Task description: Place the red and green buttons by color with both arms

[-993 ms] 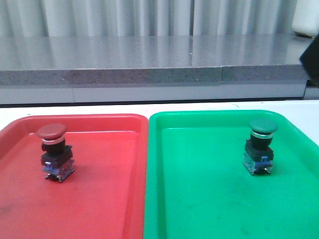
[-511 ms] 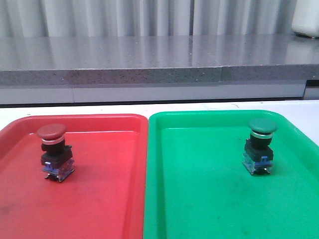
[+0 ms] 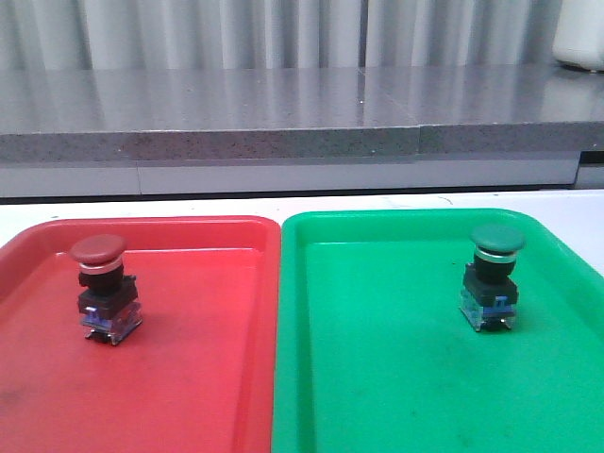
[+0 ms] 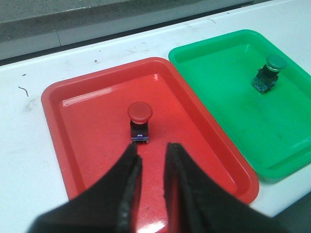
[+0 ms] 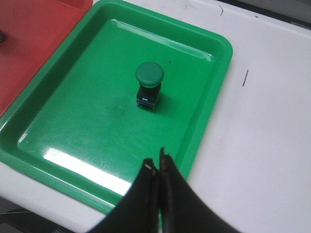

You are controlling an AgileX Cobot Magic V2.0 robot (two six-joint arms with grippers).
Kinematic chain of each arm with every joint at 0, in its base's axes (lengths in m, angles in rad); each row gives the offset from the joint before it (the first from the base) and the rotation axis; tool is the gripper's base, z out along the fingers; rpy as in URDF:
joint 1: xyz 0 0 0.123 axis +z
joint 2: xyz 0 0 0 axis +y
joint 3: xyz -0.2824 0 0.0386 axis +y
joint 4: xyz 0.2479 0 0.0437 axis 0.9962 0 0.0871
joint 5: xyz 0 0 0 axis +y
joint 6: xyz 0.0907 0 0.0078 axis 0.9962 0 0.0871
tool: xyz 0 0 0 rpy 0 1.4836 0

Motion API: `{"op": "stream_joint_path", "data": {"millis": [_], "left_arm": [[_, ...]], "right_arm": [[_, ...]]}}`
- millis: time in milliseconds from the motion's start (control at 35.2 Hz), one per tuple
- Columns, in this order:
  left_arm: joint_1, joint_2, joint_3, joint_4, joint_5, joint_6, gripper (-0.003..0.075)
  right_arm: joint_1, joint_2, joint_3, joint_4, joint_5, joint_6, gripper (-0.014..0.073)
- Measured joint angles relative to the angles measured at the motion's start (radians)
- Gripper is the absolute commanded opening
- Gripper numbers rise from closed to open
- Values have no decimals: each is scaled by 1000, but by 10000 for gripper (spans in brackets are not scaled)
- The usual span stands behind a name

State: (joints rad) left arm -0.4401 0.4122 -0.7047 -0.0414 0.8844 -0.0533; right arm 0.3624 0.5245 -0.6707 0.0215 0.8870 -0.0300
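The red button (image 3: 104, 287) stands upright in the red tray (image 3: 189, 377); it also shows in the left wrist view (image 4: 140, 119). The green button (image 3: 493, 276) stands upright in the green tray (image 3: 396, 377); it also shows in the right wrist view (image 5: 149, 86). My left gripper (image 4: 151, 151) is open and empty, held above the red tray (image 4: 87, 141) just short of the red button. My right gripper (image 5: 158, 162) is shut and empty, above the near rim of the green tray (image 5: 87, 141), apart from the green button. Neither arm shows in the front view.
The two trays lie side by side on a white table (image 3: 142, 209). A grey stone ledge (image 3: 283, 142) runs behind the table. A white object (image 3: 580, 33) stands at the far right on the ledge. White table surface (image 5: 262, 126) lies beside the green tray.
A dark arm part at the front view's right edge one second ago has left the view. The buttons and trays have not moved.
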Motion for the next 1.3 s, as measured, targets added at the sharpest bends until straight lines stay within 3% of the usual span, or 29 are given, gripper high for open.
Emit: {"op": "stream_joint_path", "data": {"millis": [511,652,851,1106,1305], "left_arm": [[0,-34,39,14,-41,2,-20],[48,-125,135,126,-183,17,-20],[196,-270,355,206,-422,19,-20],[373,-417,614,135,-664,21,-20],[447,-417,709,-21,-803,21,-20]], "right_arm": [[0,0,0,-1,1,0,-69],[0,0,0,-2,2,0,-69],[0,0,0,-2,4,0,-69],[0,0,0,-2,4,0,-69],[0,0,0,-2,9,0,-69]]}}
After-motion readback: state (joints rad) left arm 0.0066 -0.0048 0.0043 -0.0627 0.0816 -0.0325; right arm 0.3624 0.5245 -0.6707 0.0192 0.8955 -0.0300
